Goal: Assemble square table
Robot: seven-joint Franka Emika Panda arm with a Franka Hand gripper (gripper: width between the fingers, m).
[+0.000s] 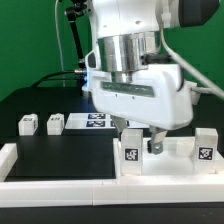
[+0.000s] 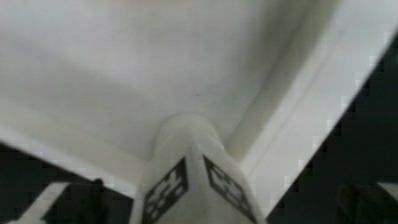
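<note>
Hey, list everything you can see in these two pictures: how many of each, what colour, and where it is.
legs: four, white, tagged; two on the table at the exterior view's left, one below the gripper, one at the right
slab: one, white, near side, between the two right-hand legs
marker board: one, white, flat behind the slab
rails: two seen, white, near and left edges
table: one, black
backdrop: one, green, behind
arm: one, white, above
gripper: one, white, low over the slab; jaws open
</note>
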